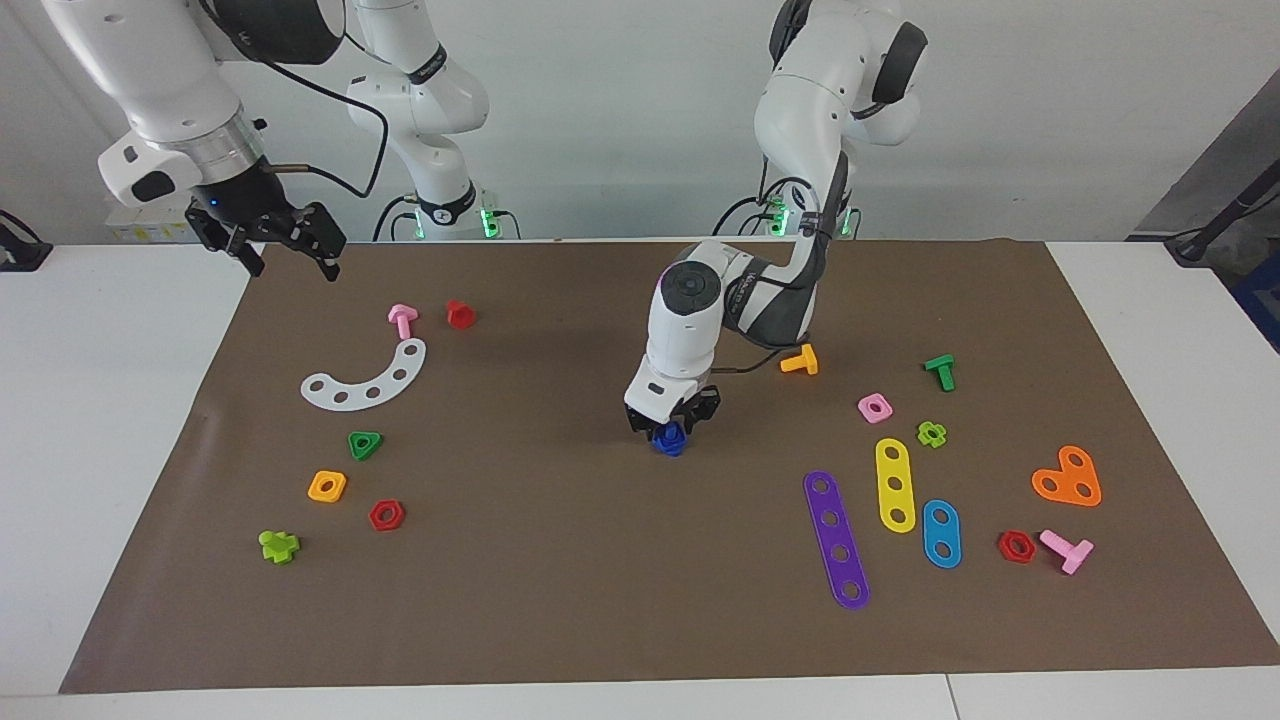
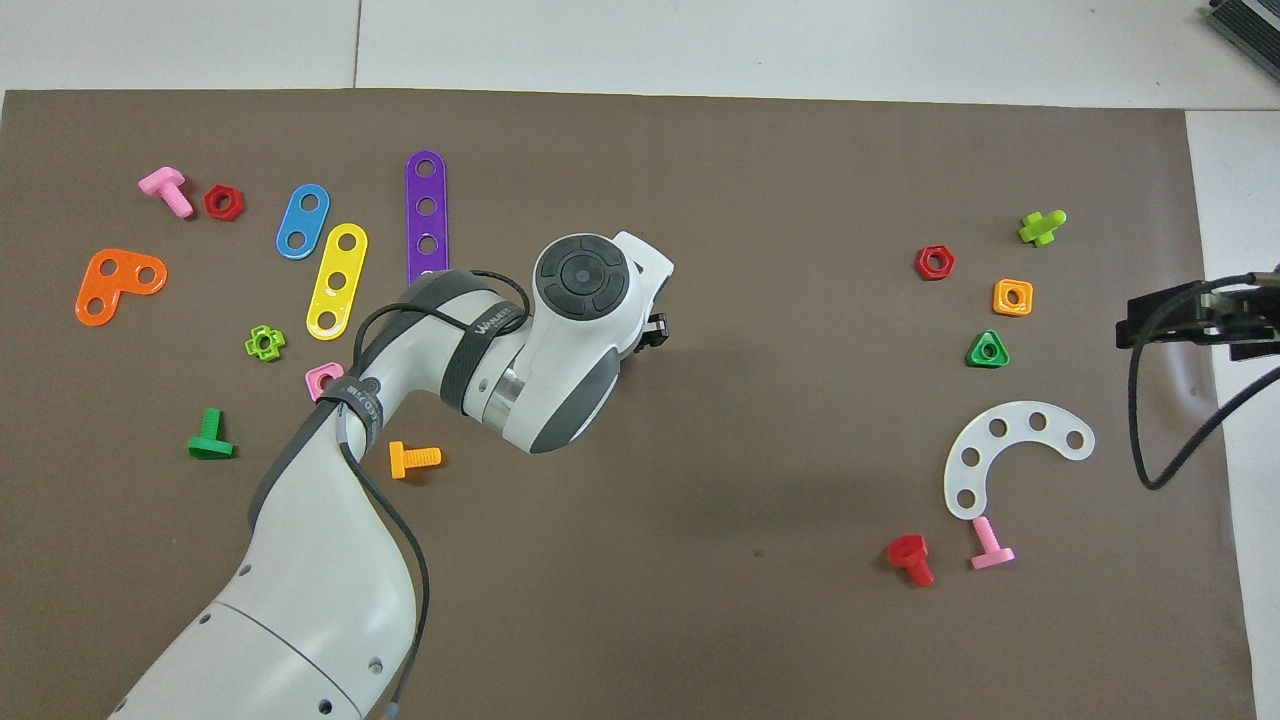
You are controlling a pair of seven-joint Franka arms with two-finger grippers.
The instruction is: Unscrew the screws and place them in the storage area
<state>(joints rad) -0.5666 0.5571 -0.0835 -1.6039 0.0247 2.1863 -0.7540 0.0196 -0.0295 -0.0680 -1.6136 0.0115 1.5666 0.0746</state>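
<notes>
The dark-blue screw [image 1: 669, 440] stands on the brown paper mat [image 1: 560, 580] near its middle. My left gripper [image 1: 673, 428] points straight down, its fingers closing around the screw at mat level. In the overhead view the left arm's wrist [image 2: 585, 330] covers both the screw and the gripper. My right gripper [image 1: 290, 262] is open and empty, raised over the middle of the mat's edge at the right arm's end of the table, where that arm waits. It also shows in the overhead view [image 2: 1165, 318].
Toward the left arm's end lie an orange bolt [image 1: 800, 360], a green bolt [image 1: 940, 371], a pink nut [image 1: 875, 407] and purple [image 1: 836, 540], yellow [image 1: 895, 484] and blue strips [image 1: 941, 533]. Toward the right arm's end lie a white curved strip [image 1: 366, 380], a red bolt [image 1: 460, 314] and a green nut [image 1: 365, 445].
</notes>
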